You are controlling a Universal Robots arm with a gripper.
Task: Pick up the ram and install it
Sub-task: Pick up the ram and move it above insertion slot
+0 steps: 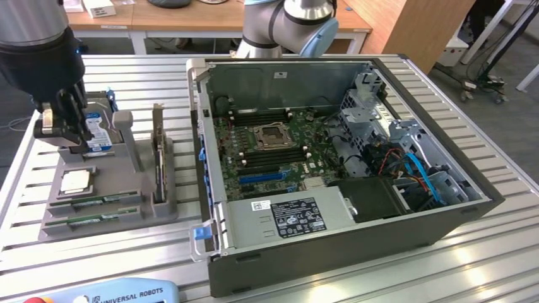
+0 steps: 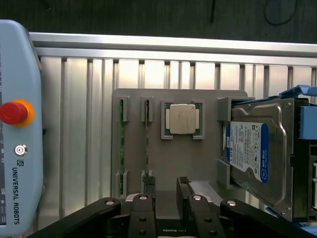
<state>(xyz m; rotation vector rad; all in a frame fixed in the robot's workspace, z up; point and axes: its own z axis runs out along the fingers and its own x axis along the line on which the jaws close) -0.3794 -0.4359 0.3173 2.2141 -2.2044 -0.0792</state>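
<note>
I work in a robotics lab — my bench is a slotted aluminium table carrying an opened computer tower and a grey parts fixture. My teach pendant lies at its edge — wooden desks stand behind.

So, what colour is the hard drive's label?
The label is blue and white; the wrist view shows it best.

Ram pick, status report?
Gripper empty, jaws open, above the gray holder. Two ram sticks lie in its slots, not gripped. Nothing lies over them; hard drive stands off to one side.
</note>
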